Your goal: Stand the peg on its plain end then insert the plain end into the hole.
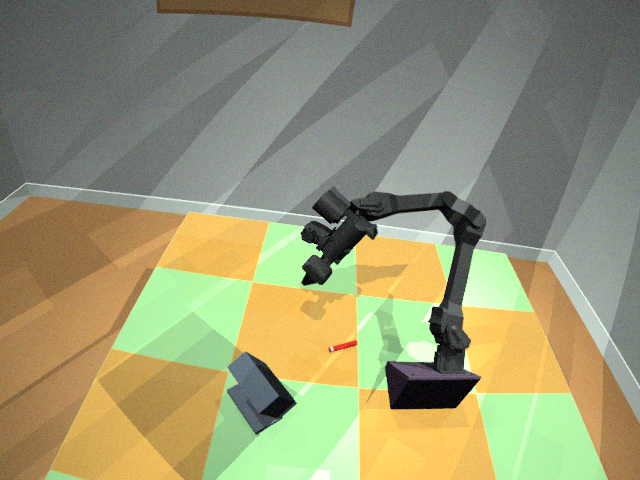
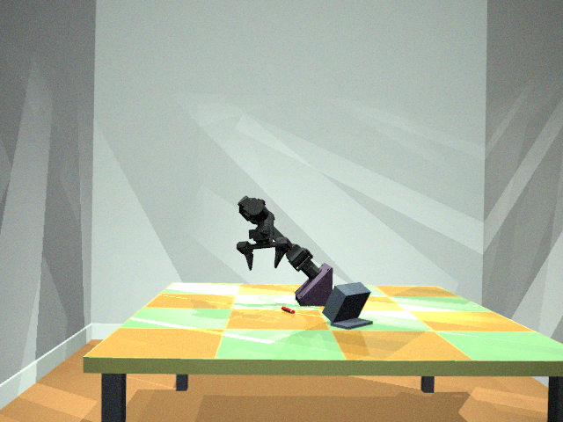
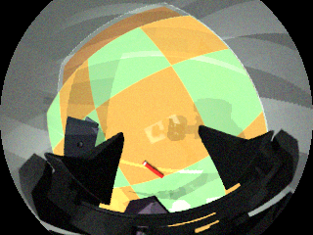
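Hovering above the worktop (image 1: 289,330) (image 2: 318,367) (image 3: 152,103), your tool (image 1: 313,279) (image 2: 263,267) (image 3: 162,131) is gaping, gripping nothing. Your red peg (image 1: 343,346) (image 2: 288,309) (image 3: 154,169) is lying flat.

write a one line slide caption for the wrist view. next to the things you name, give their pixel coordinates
Open gripper (image 1: 315,283) (image 2: 263,268) (image 3: 162,131) above a red peg (image 1: 343,346) (image 2: 288,309) (image 3: 154,169) lying flat, with the holed block (image 1: 264,384) (image 2: 346,303) (image 3: 78,134) off to the left

- Hole (image 3: 80,144) in the block (image 1: 256,381) (image 2: 339,303) (image 3: 74,131): hidden in the exterior view, its depth too small to tell.
- Table (image 1: 289,330) (image 2: 273,367) (image 3: 142,103): cut off below in the top view.
- Brown board (image 1: 258,7): top cut off.
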Robot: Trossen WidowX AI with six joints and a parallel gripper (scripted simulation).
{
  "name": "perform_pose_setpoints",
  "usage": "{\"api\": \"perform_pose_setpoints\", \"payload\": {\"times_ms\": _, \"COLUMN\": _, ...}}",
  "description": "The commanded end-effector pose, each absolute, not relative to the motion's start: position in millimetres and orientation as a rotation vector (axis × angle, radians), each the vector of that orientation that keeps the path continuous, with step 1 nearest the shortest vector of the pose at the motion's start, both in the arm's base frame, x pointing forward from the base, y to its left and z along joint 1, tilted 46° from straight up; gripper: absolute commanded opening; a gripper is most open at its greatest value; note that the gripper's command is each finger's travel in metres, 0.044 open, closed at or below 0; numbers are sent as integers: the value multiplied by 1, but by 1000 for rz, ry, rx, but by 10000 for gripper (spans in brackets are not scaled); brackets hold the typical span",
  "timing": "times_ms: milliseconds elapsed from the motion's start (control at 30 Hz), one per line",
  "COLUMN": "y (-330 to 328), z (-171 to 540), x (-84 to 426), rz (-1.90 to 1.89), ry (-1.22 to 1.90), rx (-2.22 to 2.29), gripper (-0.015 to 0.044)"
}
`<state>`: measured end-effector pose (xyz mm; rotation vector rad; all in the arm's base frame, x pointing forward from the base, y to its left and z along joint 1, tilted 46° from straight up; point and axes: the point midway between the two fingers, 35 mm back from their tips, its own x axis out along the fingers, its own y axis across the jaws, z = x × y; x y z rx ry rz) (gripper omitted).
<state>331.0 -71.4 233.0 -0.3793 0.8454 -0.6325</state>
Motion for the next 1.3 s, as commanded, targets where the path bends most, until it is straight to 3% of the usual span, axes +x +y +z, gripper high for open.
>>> {"api": "perform_pose_setpoints", "payload": {"times_ms": 0, "y": -69, "z": 209, "x": 326, "rz": -599, "ry": 950, "rx": -465, "gripper": 440}}
{"api": "perform_pose_setpoints", "payload": {"times_ms": 767, "y": -60, "z": 99, "x": 270, "rz": -306, "ry": 1546, "rx": -950, "gripper": 440}}
{"api": "perform_pose_setpoints", "payload": {"times_ms": 1267, "y": -69, "z": 87, "x": 270, "rz": -293, "ry": 1563, "rx": -962, "gripper": 440}}
